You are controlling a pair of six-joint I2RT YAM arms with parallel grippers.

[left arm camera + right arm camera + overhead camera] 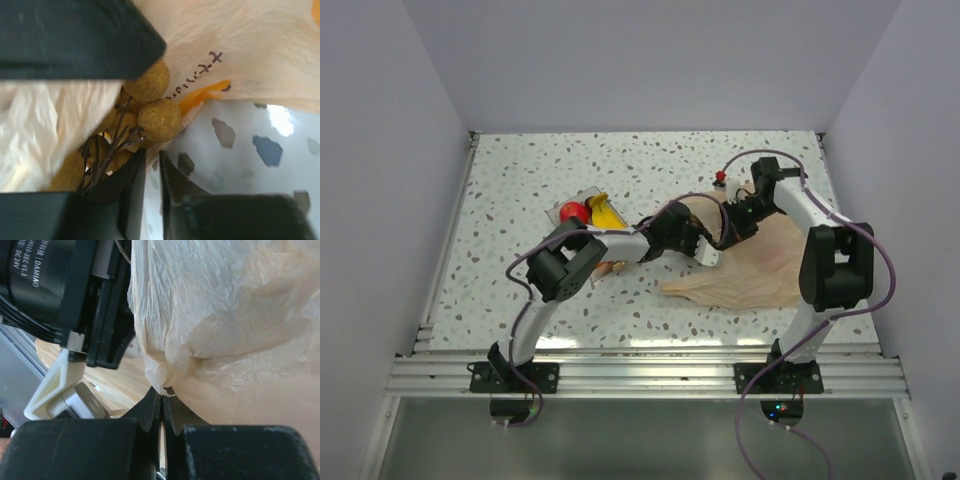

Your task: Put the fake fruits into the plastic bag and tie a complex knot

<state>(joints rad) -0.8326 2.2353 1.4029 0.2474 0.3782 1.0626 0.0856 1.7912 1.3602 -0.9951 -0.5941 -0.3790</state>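
The right gripper (162,392) had its fingers clamped on a pinched fold of the plastic bag (752,272) - the peach film bunched up just above the tips - while the bag itself lay crumpled on the speckled table (520,175) in front of the right arm. The left gripper (152,161) reached in at the bag's edge with its fingers drawn almost together, whether on anything I could not tell, and the tan-brown grape cluster (159,119) sat just beside them against the film. Well apart to the left, a red apple (573,212) and the banana (607,212) lay in the clear tray (558,204).
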